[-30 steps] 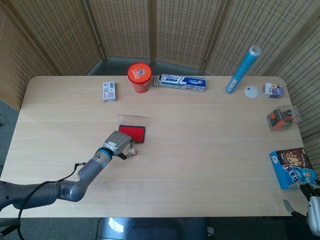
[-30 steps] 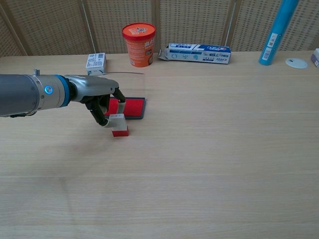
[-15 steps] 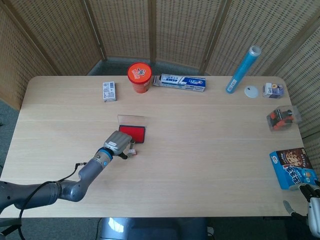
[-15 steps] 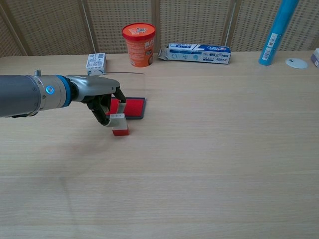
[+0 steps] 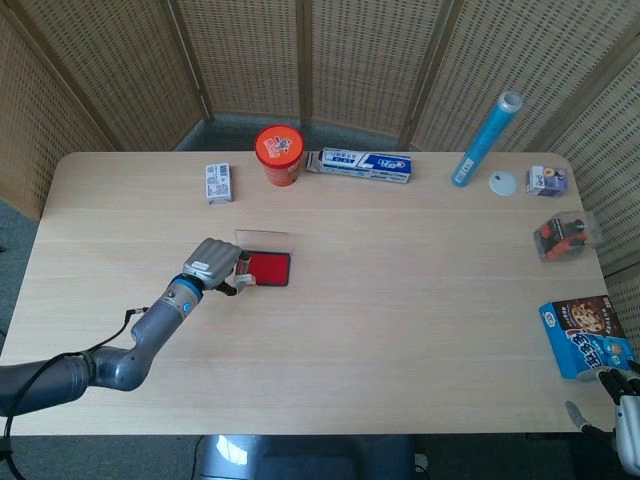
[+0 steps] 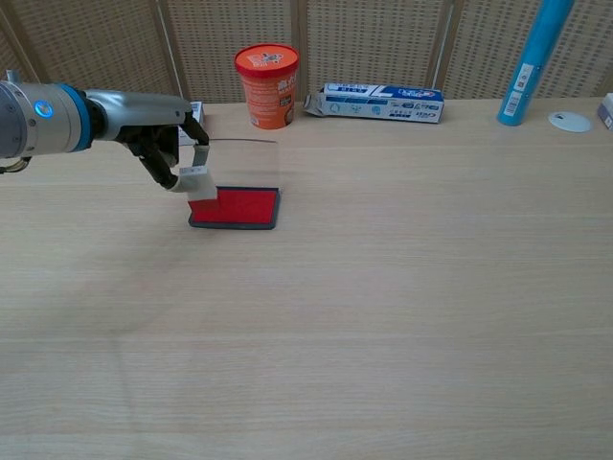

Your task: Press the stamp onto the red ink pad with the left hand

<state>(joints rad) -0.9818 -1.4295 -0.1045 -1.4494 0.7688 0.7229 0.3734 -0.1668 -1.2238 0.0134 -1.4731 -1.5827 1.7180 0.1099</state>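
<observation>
The red ink pad (image 5: 268,268) (image 6: 236,207) lies open left of the table's middle, its clear lid (image 6: 244,163) standing up behind it. My left hand (image 5: 212,262) (image 6: 161,142) pinches the stamp (image 5: 243,281) (image 6: 198,183), a pale block with a red base. The stamp hangs tilted at the pad's left edge; I cannot tell whether its base touches the ink. Only part of my right hand (image 5: 628,412) shows, at the bottom right corner of the head view and off the table, so its fingers are unclear.
Along the back edge stand a small white box (image 5: 218,183), an orange cup (image 5: 279,153), a toothpaste box (image 5: 360,164) and a blue tube (image 5: 484,138). A clear container (image 5: 565,235) and a blue cookie pack (image 5: 585,335) lie at the right edge.
My left hand has carried the stamp from the table in front of the pad up and back to the pad's left edge. The right hand has stayed put.
</observation>
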